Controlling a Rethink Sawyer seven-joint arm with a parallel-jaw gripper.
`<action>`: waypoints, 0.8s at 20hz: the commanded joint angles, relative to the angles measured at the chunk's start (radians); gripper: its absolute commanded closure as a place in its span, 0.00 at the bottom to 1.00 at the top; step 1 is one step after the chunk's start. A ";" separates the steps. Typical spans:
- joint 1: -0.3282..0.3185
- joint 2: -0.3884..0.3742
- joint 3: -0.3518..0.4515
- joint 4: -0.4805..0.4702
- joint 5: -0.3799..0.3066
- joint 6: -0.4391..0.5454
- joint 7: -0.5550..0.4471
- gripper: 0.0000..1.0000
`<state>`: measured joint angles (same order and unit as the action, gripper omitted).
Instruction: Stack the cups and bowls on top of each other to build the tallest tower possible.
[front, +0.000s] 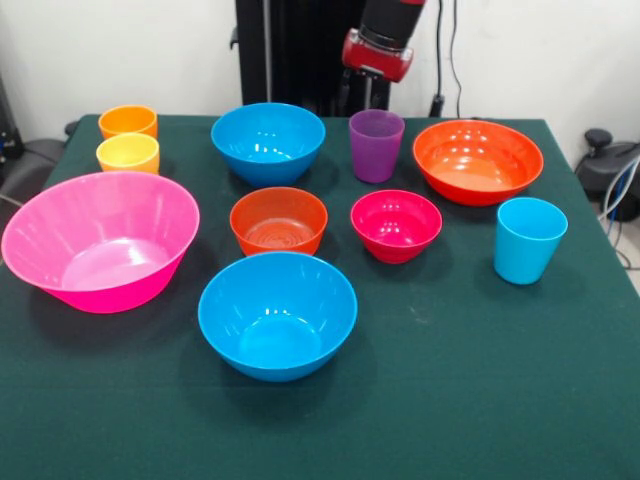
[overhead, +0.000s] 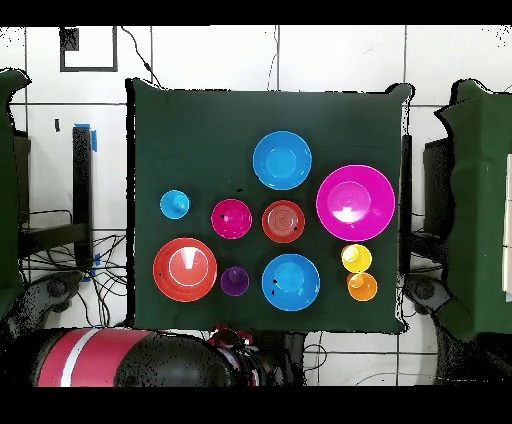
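Nearest the camera sits a blue bowl (front: 277, 314), upright and apart from its neighbours. All ten cups and bowls, including the pink bowl (front: 100, 240) and purple cup (front: 376, 145), stand singly on the tabletop (front: 450, 400), nothing stacked yet. End effector state: open, and the arm (front: 385, 40) is drawn back, presumably leaving pieces accessible.

Green tablecloth (front: 480, 400), white wall (front: 120, 50), cables on tiled floor (overhead: 60, 270).

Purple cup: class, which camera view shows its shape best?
The front view: the purple cup stands upright, its side and open rim both visible. The overhead view shows only a small purple circle beside the orange-red bowl.
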<state>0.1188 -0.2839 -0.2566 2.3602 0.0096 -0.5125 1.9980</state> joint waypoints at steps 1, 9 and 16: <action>-0.003 0.068 0.103 -0.185 0.066 -0.067 0.208 0.00; 0.023 -0.055 0.065 -0.095 0.074 0.052 0.178 0.00; 0.055 -0.168 0.016 -0.023 0.088 0.137 0.155 0.00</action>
<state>0.1475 -0.3741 -0.2651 2.3584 0.0174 -0.5053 1.9980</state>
